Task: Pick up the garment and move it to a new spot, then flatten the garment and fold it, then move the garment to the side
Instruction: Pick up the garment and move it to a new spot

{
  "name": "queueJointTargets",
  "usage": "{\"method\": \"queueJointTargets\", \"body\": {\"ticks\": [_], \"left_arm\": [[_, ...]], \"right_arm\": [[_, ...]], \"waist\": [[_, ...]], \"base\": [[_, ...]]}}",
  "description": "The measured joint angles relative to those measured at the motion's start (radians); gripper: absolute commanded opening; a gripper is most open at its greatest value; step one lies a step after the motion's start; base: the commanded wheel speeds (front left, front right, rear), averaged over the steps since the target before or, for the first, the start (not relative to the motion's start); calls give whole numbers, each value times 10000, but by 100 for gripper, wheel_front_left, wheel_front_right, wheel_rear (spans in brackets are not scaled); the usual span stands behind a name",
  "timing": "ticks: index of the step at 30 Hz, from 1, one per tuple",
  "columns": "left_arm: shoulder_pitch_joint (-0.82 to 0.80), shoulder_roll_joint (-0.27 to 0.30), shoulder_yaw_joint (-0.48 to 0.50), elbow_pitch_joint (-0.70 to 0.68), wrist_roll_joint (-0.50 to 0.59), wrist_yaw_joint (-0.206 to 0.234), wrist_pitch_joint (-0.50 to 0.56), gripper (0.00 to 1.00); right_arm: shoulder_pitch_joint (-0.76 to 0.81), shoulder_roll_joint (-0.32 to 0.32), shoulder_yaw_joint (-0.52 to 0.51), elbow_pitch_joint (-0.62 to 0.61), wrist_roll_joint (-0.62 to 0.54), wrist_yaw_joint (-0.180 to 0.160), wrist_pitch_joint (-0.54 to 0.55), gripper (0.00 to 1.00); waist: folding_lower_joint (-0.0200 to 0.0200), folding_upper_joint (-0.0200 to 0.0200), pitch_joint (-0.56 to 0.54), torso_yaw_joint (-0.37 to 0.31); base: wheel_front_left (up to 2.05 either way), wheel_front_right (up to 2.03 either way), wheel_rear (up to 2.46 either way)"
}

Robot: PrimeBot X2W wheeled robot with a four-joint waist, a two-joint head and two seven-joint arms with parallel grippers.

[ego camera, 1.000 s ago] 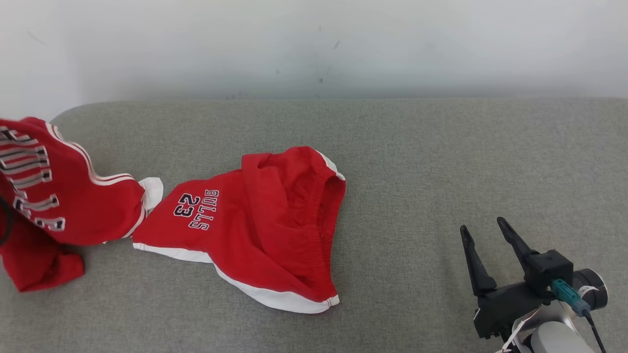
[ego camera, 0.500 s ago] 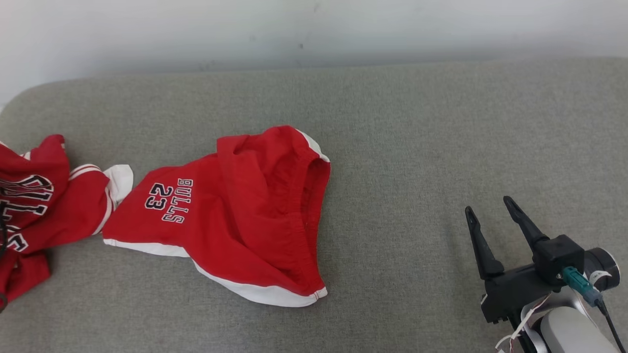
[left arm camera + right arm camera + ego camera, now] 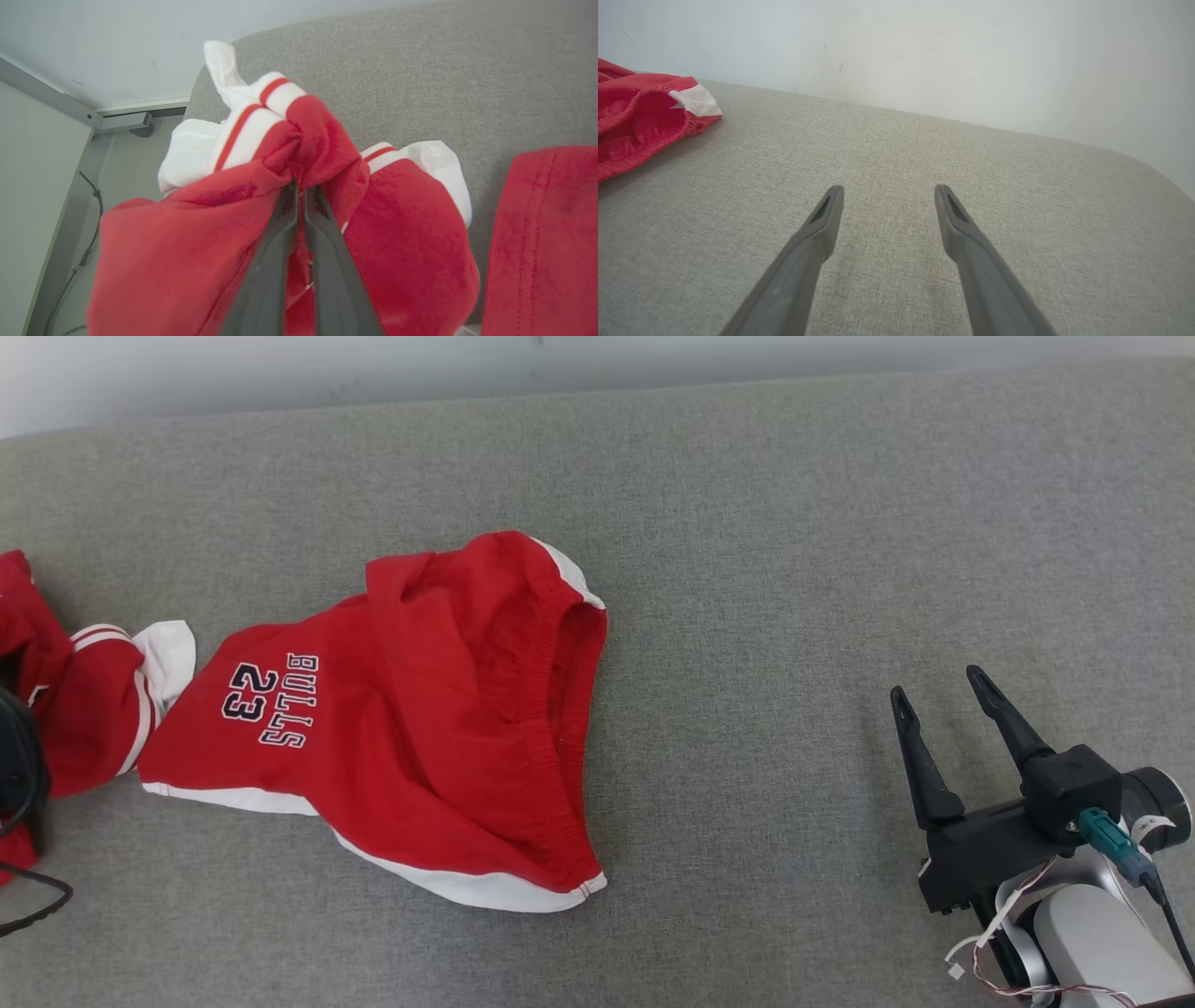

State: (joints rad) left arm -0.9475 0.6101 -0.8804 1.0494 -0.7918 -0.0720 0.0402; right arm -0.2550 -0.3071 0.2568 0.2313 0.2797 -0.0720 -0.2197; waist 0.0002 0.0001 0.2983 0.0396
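Observation:
A red jersey with white and red striped trim hangs bunched at the table's left end. My left gripper is shut on a fold of the jersey, and the cloth is pinched at the fingertips. Red shorts printed "BULLS 23", with white edging, lie crumpled mid-table, their left corner touching the jersey. The shorts also show at the right edge of the left wrist view. My right gripper hovers open over bare table at the lower right, well apart from the shorts.
The grey padded table runs wide, with a pale wall behind its far edge. Past the rounded left end lies floor with a black cable and a metal rail.
The head camera has tilted down and turned right, so everything sits higher and further left. The jersey, earlier spread with its lettering showing, is now bunched at the left edge. The shorts have not moved.

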Motion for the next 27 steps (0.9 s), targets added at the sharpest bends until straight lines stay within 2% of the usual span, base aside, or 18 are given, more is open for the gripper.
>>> {"method": "queueJointTargets", "body": {"ticks": [1,12,18,27], "left_arm": [[0,-42,8,67,-13,0,40,100],[-324,-121,54,337,8,119,13,100],[-535,-182,27,-92,186,192,-708,100],[-600,-662,-111,-1101,399,163,-1918,100]], "right_arm": [[0,2,-2,13,0,0,0,100],[0,56,-36,322,6,-42,-4,100],[221,128,-190,560,123,-79,-17,100],[455,391,-150,920,282,-73,-102,100]], "waist": [[0,0,-14,13],[-3,0,-415,243],[-3,-1,-772,446],[-3,-2,-1458,856]], "base": [[0,0,0],[0,0,0],[0,0,0],[0,0,0]]}}
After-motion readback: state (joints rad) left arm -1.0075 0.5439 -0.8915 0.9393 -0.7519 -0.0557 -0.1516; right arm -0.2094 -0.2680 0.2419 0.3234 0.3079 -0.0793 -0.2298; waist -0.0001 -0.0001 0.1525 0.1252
